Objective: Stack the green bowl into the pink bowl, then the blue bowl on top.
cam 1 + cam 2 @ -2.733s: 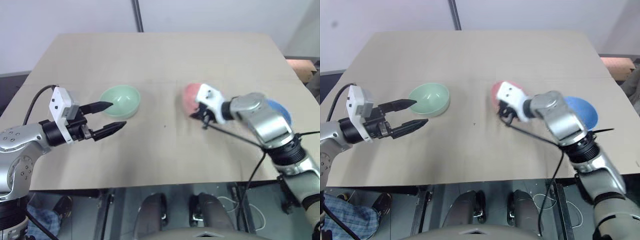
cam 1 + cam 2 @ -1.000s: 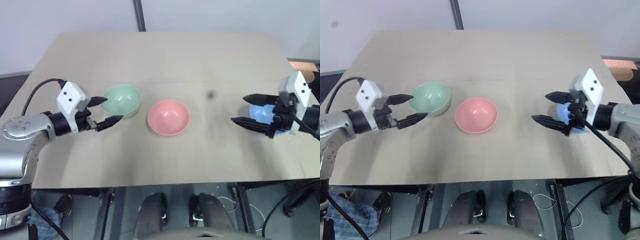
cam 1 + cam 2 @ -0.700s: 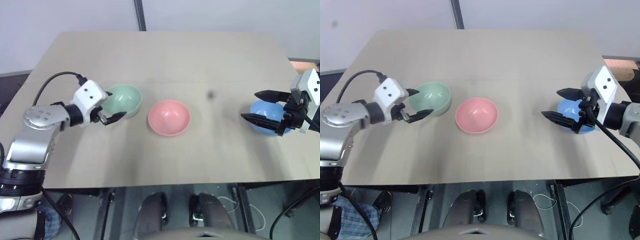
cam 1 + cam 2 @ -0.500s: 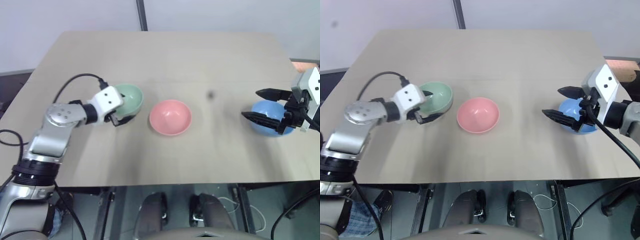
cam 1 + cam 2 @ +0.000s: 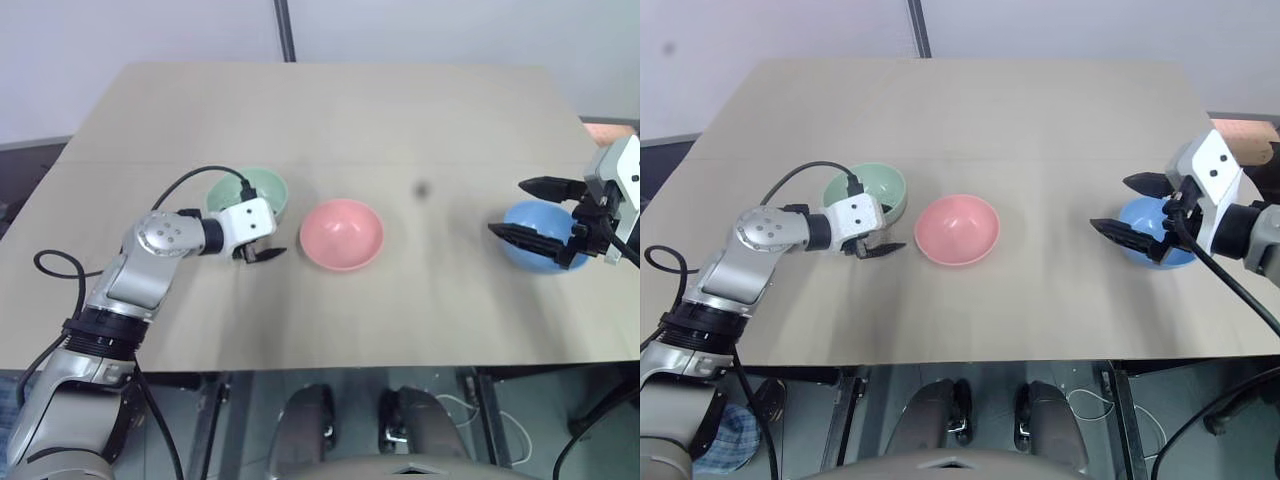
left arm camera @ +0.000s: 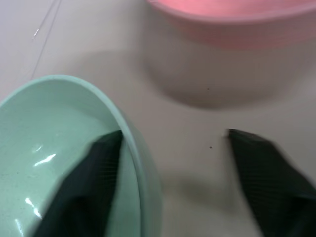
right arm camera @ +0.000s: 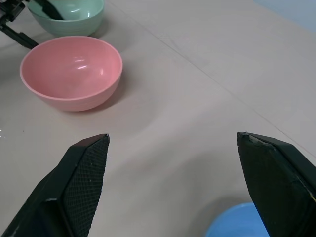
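The green bowl [image 5: 250,186] stands left of centre on the table, with the pink bowl [image 5: 342,232] just to its right. My left gripper [image 5: 268,241] is open and straddles the green bowl's near right rim. In the left wrist view one finger [image 6: 94,182] is inside the green bowl [image 6: 59,148] and the other stands well outside it, toward the pink bowl [image 6: 232,24]. The blue bowl [image 5: 535,218] sits at the far right. My right gripper [image 5: 510,207] hovers open over it, empty, its fingers [image 7: 84,182] wide apart.
The bowls sit on a beige table [image 5: 350,110]; its right edge runs close to the blue bowl. A small dark spot [image 5: 421,188] lies between the pink and blue bowls. A black cable [image 5: 200,178] loops over my left wrist by the green bowl.
My left gripper has swung right and down from beside the green bowl onto its rim, rolling as it went, and its jaws have narrowed. The right gripper has opened and moved up and right from the pink bowl to above the blue bowl.
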You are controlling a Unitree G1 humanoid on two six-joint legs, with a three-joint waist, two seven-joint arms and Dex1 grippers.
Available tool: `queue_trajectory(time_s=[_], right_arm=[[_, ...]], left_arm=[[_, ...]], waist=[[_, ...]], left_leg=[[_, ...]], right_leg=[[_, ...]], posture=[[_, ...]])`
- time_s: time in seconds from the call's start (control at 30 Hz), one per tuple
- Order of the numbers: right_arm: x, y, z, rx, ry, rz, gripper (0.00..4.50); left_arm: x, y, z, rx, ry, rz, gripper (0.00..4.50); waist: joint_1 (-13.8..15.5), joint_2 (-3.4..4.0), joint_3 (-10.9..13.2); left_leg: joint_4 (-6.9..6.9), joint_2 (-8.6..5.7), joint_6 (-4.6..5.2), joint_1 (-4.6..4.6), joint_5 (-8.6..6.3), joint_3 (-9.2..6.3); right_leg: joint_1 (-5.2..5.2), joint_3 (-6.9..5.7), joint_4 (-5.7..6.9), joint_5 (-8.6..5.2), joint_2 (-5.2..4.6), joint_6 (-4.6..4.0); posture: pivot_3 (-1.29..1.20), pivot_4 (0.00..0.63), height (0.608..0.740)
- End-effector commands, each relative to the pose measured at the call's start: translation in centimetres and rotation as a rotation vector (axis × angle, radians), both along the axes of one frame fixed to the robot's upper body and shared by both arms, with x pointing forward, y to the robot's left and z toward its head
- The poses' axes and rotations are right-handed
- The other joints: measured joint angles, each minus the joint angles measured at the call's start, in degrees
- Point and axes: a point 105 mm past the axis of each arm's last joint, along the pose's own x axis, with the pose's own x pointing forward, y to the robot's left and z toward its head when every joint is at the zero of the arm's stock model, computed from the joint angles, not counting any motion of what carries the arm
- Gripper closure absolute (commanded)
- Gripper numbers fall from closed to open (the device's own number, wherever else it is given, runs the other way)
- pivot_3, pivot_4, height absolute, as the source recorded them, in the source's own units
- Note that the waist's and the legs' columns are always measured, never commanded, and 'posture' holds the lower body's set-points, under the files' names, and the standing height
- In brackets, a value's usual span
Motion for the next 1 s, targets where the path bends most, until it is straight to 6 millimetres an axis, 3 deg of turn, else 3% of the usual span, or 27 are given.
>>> queue_trajectory(time_s=[0.03,0.1,0.13,0.33,0.7,0.83,1.0], right_arm=[[-0.3,0.1,1.2,-0.013,-0.059,0.006,0.0],[-0.4,0.1,1.2,-0.01,-0.059,0.01,0.0],[-0.4,0.2,1.3,-0.008,-0.059,0.015,0.0],[-0.3,0.2,1.4,-0.008,-0.058,0.022,0.0],[-0.2,0.1,1.1,-0.021,-0.049,0.021,0.0],[-0.1,0.0,1.1,-0.022,-0.05,0.02,0.0],[0.1,0.1,1.1,-0.02,-0.05,0.023,0.0]], left_arm=[[-0.1,0.0,1.5,-0.001,-0.038,-0.017,2.97],[-0.2,0.1,1.5,-0.001,-0.036,-0.015,4.1],[-0.2,0.1,1.5,-0.001,-0.035,-0.015,4.42],[0.0,0.7,2.4,-0.004,-0.063,-0.006,4.42],[1.4,0.9,8.4,0.147,-0.257,-0.121,4.42],[1.0,-1.8,9.9,0.172,-0.299,-0.26,4.42],[-0.5,-6.1,9.8,0.212,-0.328,-0.481,4.42]], waist=[[0.09,0.0,0.0],[0.15,0.0,0.0],[0.16,0.0,0.0],[0.16,0.0,0.0],[0.31,-0.01,0.0],[0.33,-0.01,0.0],[0.3,-0.02,0.01]], left_leg=[[0.01,0.0,0.0,0.0,0.0,0.0],[0.04,0.01,0.0,0.0,0.0,-0.01],[0.04,0.01,0.0,0.0,0.0,-0.01],[0.06,0.01,0.0,0.0,0.0,-0.02],[0.15,0.01,0.01,-0.05,0.0,-0.06],[0.24,0.0,0.01,-0.12,0.0,-0.08],[0.3,-0.01,0.02,-0.15,0.0,-0.09]], right_leg=[[0.0,0.0,0.01,0.0,0.0,0.0],[0.01,0.0,0.04,0.0,0.0,0.0],[0.01,-0.01,0.04,0.0,0.0,0.0],[0.02,-0.01,0.05,0.0,0.01,-0.01],[0.03,-0.06,0.06,0.01,0.02,-0.01],[0.02,-0.09,0.06,0.02,0.05,-0.02],[0.02,-0.08,0.07,0.02,0.07,-0.01]], posture=[[0.0,0.15,0.74],[0.0,0.15,0.74],[0.0,0.15,0.74],[0.0,0.15,0.74],[0.0,0.15,0.74],[0.0,0.15,0.74],[0.0,0.15,0.74]])
